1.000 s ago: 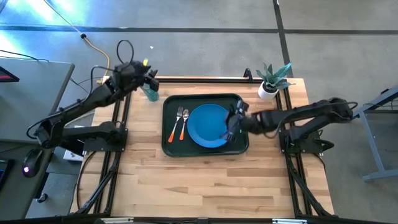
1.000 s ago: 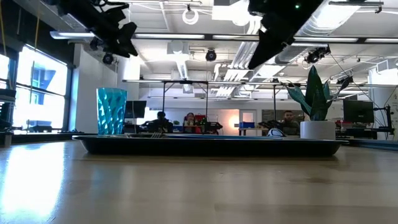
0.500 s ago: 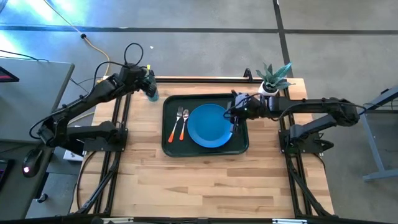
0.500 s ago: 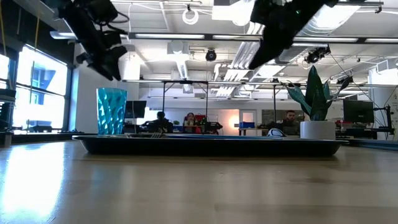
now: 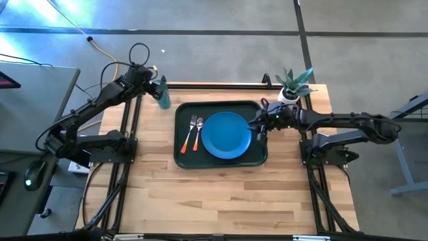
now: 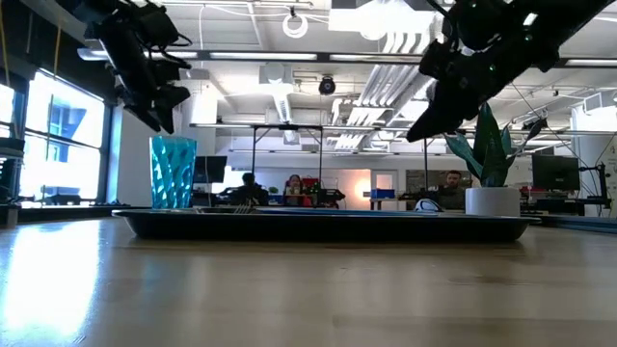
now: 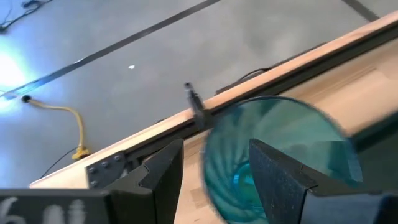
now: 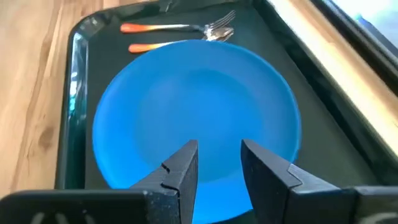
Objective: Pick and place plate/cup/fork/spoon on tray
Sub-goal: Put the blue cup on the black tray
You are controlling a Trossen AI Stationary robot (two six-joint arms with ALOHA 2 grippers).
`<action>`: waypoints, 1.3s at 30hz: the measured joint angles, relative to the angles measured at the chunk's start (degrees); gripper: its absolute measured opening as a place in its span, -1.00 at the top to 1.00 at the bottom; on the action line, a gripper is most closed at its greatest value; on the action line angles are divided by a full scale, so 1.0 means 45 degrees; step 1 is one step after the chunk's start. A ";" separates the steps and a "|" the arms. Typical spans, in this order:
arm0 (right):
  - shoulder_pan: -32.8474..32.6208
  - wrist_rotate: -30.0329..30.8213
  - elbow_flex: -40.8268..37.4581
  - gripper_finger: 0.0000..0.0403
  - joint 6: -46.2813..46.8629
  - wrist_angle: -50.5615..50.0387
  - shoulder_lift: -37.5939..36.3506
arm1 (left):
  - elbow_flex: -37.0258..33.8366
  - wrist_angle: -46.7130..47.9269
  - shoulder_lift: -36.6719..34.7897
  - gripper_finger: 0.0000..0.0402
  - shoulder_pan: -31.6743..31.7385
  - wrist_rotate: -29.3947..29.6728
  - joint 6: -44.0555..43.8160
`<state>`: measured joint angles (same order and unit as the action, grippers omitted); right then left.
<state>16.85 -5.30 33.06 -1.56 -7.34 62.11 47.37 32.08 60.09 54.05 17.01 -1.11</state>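
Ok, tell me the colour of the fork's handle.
Orange; the fork shows best in the right wrist view.

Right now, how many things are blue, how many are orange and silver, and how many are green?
Blue: 1, the plate.
Orange and silver: 2, the fork and the spoon.
Green: 3, the teal-green cup, the dark green tray and the plant in its white pot.
Total: 6.
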 joint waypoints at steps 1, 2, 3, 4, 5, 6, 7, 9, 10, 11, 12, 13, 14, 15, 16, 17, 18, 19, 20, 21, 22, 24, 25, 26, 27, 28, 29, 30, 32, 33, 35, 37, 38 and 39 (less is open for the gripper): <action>0.0148 -0.0166 -0.0006 0.43 -0.0044 0.0149 0.0000 | 0.0000 -0.0013 0.0044 0.14 0.0130 -0.0061 0.0109; 0.0305 -0.0286 -0.0006 0.43 -0.0127 0.0203 0.0011 | 0.0000 -0.0054 0.0076 0.14 0.0194 -0.0157 0.0158; 0.0464 -0.0480 -0.0006 0.43 -0.0238 0.0235 0.0013 | 0.0000 -0.0082 0.0146 0.14 0.0254 -0.0164 0.0162; 0.0603 -0.0664 -0.0006 0.43 -0.0324 0.0409 0.0018 | 0.0000 -0.0157 0.0240 0.14 0.0281 -0.0152 0.0163; 0.0745 -0.0904 -0.0006 0.43 -0.0412 0.0640 0.0017 | 0.0000 -0.0260 0.0355 0.14 0.0286 -0.0133 0.0137; 0.0878 -0.1129 -0.0006 0.43 -0.0442 0.0851 0.0013 | 0.0000 -0.0361 0.0473 0.14 0.0286 -0.0032 0.0031; 0.0995 -0.1325 -0.0006 0.43 -0.0437 0.0981 0.0015 | 0.0000 -0.0506 0.0598 0.14 0.0286 0.0108 -0.0065; 0.1187 -0.1620 -0.0006 0.43 -0.0352 0.1312 0.0015 | 0.0000 -0.0793 0.0895 0.13 0.0286 0.0434 -0.0221; 0.1253 -0.1656 -0.0006 0.43 -0.0331 0.1459 0.0018 | 0.0000 -0.0839 0.1062 0.13 0.0286 0.0647 -0.0265; 0.1294 -0.1695 -0.0006 0.43 -0.0336 0.1530 0.0018 | 0.0000 -0.0919 0.1196 0.11 0.0286 0.0863 -0.0282; 0.1347 -0.1706 -0.0006 0.43 -0.0353 0.1561 0.0018 | 0.0000 -0.1071 0.1309 0.10 0.0286 0.1019 -0.0299; 0.1375 -0.1715 -0.0006 0.43 -0.0380 0.1608 0.0018 | 0.0040 -0.1112 0.1423 0.08 0.0286 0.1105 -0.0297; 0.1426 -0.1729 -0.0006 0.43 -0.0384 0.1660 0.0018 | 0.0166 -0.0996 0.1545 0.06 0.0286 0.1151 -0.0290; 0.1451 -0.1731 -0.0006 0.43 -0.0380 0.1705 0.0018 | 0.0321 -0.0905 0.1672 0.03 0.0286 0.1137 -0.0314; 0.1483 -0.1733 -0.0006 0.43 -0.0384 0.1707 0.0018 | 0.0513 -0.0751 0.1756 0.01 0.0286 0.1137 -0.0333; 0.1517 -0.1733 -0.0006 0.43 -0.0402 0.1721 0.0018 | 0.0720 -0.0639 0.1842 -0.02 0.0286 0.1100 -0.0282; 0.1551 -0.1733 -0.0006 0.43 -0.0427 0.1772 0.0018 | 0.0915 -0.0559 0.1935 -0.06 0.0297 0.0872 -0.0173; 0.1595 -0.1733 -0.0006 0.43 -0.0445 0.1832 0.0018 | 0.1086 -0.0412 0.2057 -0.09 0.0329 0.0504 -0.0085; 0.1642 -0.1733 -0.0006 0.43 -0.0480 0.1890 0.0018 | 0.1213 -0.0178 0.2209 -0.12 0.0352 0.0166 -0.0080; 0.1693 -0.1732 -0.0006 0.43 -0.0530 0.1956 0.0018 | 0.1303 0.0040 0.2398 -0.14 0.0404 -0.0116 -0.0113; 0.1743 -0.1732 -0.0006 0.43 -0.0581 0.2025 0.0018 | 0.1381 0.0275 0.2604 -0.16 0.0464 -0.0268 -0.0171; 0.1845 -0.1729 -0.0006 0.43 -0.0678 0.2077 0.0018 | 0.1443 0.0549 0.2992 -0.19 0.0633 -0.0206 -0.0268; 0.1876 -0.1729 -0.0006 0.43 -0.0724 0.2113 0.0018 | 0.1447 0.0643 0.3199 -0.19 0.0739 -0.0095 -0.0265; 0.1919 -0.1733 -0.0006 0.43 -0.0751 0.2165 0.0018 | 0.1447 0.0770 0.3417 -0.20 0.0839 -0.0024 -0.0270; 0.1946 -0.1733 -0.0006 0.43 -0.0758 0.2214 0.0018 | 0.1447 0.0895 0.3614 -0.19 0.0928 -0.0009 -0.0265; 0.1970 -0.1733 -0.0006 0.43 -0.0758 0.2249 0.0018 | 0.1447 0.0953 0.3787 -0.19 0.0989 -0.0057 -0.0265; 0.2000 -0.1733 -0.0006 0.43 -0.0758 0.2240 0.0018 | 0.1447 0.0983 0.3937 -0.17 0.1023 -0.0244 -0.0265; 0.2014 -0.1729 -0.0006 0.43 -0.0758 0.2233 0.0018 | 0.1447 0.0999 0.4047 -0.14 0.1029 -0.0478 -0.0224; 0.2014 -0.1557 -0.0006 0.43 -0.0774 0.2237 0.0018 | 0.1447 0.0988 0.4205 -0.04 0.1008 -0.0992 -0.0073; 0.2014 -0.1398 -0.0006 0.43 -0.0844 0.2241 0.0020 | 0.1447 0.0994 0.4233 0.02 0.0942 -0.1149 -0.0056; 0.2014 -0.0935 -0.0006 0.43 -0.1123 0.2205 0.0023 | 0.1447 0.0888 0.4221 0.20 0.0730 -0.1306 0.0084; 0.2014 -0.0404 -0.0006 0.43 -0.1431 0.2175 0.0023 | 0.1447 0.0889 0.4128 0.41 0.0452 -0.1328 0.0489; 0.2014 -0.0088 -0.0006 0.43 -0.1611 0.2214 0.0027 | 0.1447 0.0837 0.4070 0.52 0.0298 -0.1326 0.0711; 0.2014 0.0226 -0.0006 0.43 -0.1777 0.2320 0.0028 | 0.1447 0.0735 0.4016 0.63 0.0139 -0.1330 0.0899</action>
<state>25.91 -4.29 33.04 -9.56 3.10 62.24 53.89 35.38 78.16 54.67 11.03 2.93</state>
